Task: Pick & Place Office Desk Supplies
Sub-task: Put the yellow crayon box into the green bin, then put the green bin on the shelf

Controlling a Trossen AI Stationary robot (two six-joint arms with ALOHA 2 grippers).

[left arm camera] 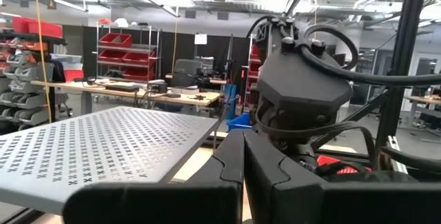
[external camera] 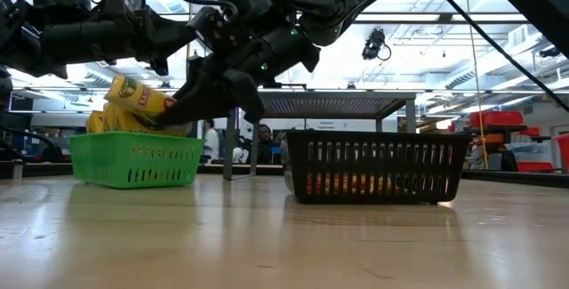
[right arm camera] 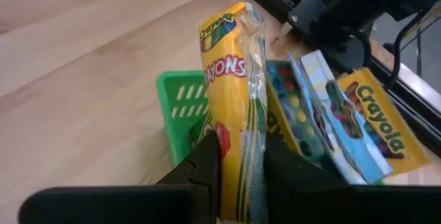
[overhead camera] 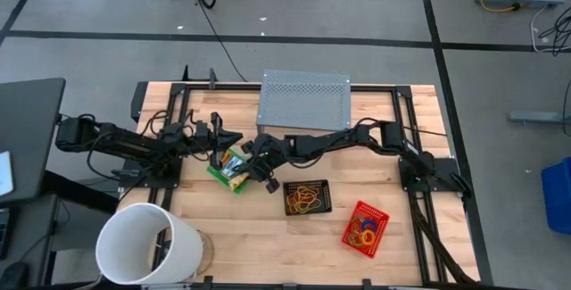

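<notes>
Right now, nearest me on the worktop (overhead camera: pixel 268 254) sits the red tray (overhead camera: pixel 366 228) of coloured rings at right, with the black tray (overhead camera: pixel 307 197) of rubber bands just beyond it. Further in and left is the green tray (overhead camera: pixel 228 170), already stacked with crayon boxes.

My right gripper (right arm camera: pixel 241 165) hangs over that green tray, pinched narrowly on one crayon box (right arm camera: pixel 233 93) near its lower end, the box standing up between the fingers. It looks light and fairly stiff, but the clear wrap is slick and the card would likely crush if I squeezed hard. I'd judge a grip across the flat faces, as I have it, the safest hold; the narrow edges would let it twist.

My left gripper (left arm camera: pixel 242 176) is fully closed on nothing, parked high above the green tray. Farthest off stands the grey stand (overhead camera: pixel 304 99).
</notes>
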